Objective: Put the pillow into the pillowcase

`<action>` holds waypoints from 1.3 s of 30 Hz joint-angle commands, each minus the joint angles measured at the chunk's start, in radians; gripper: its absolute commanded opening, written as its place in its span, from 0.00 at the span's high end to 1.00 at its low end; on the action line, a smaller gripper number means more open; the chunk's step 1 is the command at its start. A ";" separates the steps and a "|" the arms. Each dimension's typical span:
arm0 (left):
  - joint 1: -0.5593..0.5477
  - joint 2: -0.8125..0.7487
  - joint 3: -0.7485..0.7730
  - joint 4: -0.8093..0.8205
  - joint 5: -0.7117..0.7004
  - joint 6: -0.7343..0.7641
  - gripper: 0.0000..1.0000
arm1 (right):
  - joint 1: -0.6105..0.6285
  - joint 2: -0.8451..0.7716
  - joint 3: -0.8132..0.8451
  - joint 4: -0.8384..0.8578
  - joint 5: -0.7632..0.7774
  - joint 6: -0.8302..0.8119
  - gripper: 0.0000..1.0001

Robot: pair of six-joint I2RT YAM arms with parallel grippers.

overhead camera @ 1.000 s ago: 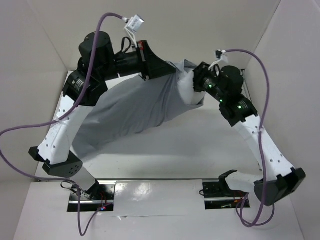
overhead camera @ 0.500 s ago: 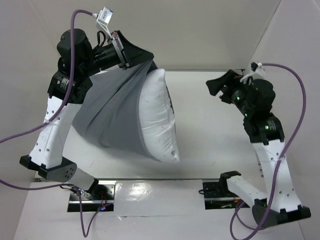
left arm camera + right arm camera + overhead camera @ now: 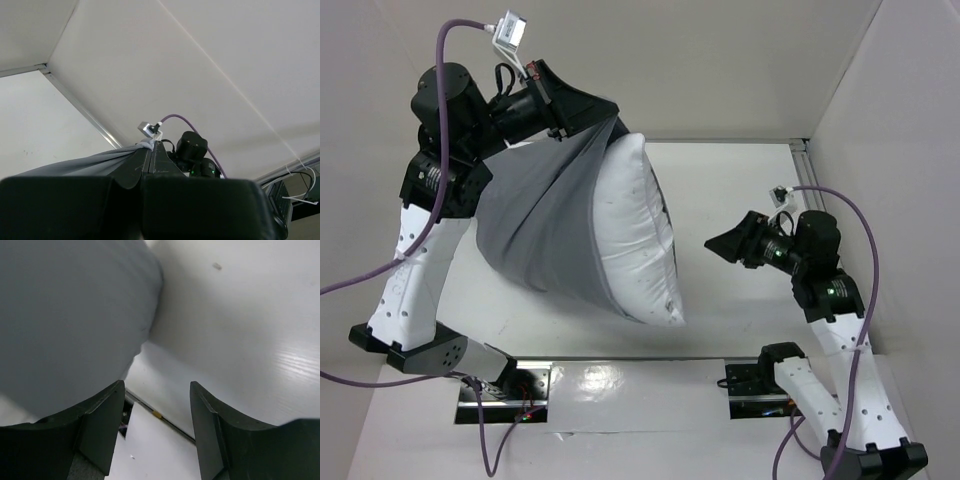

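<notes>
My left gripper (image 3: 607,113) is raised high at the back left, shut on the top edge of the grey pillowcase (image 3: 535,215), which hangs from it as a wrinkled sack. In the left wrist view the fingertips (image 3: 151,146) pinch grey pillowcase cloth (image 3: 75,164). The plump white pillow (image 3: 636,235) stands on edge, part inside the sack, with its right side and lower corner bulging out. My right gripper (image 3: 713,243) hovers open to the right of the pillow, apart from it. In the right wrist view nothing lies between the open gripper's (image 3: 156,390) fingers, and the grey pillowcase fills the upper left.
White walls enclose the table (image 3: 740,190) on three sides. An aluminium rail (image 3: 802,148) runs along the back right corner. A shiny base plate (image 3: 620,395) with both arm mounts lies at the near edge. Purple cables (image 3: 850,215) loop off each wrist.
My right gripper let go at the pillowcase mouth, opened, and drew back toward the near right. The left arm lifted the pillowcase higher, and the pillow now bulges out of it.
</notes>
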 commanded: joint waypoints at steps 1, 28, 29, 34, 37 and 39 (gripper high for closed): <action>0.007 -0.040 0.014 0.163 -0.021 -0.023 1.00 | 0.005 -0.029 0.100 0.000 -0.129 -0.187 0.38; -0.041 -0.021 -0.005 0.153 -0.210 0.063 1.00 | 0.005 -0.129 0.000 -0.257 0.006 0.309 0.47; -0.041 -0.021 -0.005 0.143 -0.219 0.073 1.00 | 0.005 -0.161 -0.032 -0.241 -0.034 0.323 0.47; -0.050 -0.012 -0.005 0.143 -0.237 0.083 1.00 | 0.005 -0.274 -0.231 -0.085 -0.138 0.384 0.58; -0.061 -0.012 0.004 0.143 -0.247 0.092 1.00 | 0.005 -0.304 -0.279 0.065 -0.238 0.412 0.64; -0.073 -0.003 0.004 0.143 -0.274 0.104 1.00 | 0.005 -0.290 -0.242 0.076 -0.270 0.374 0.69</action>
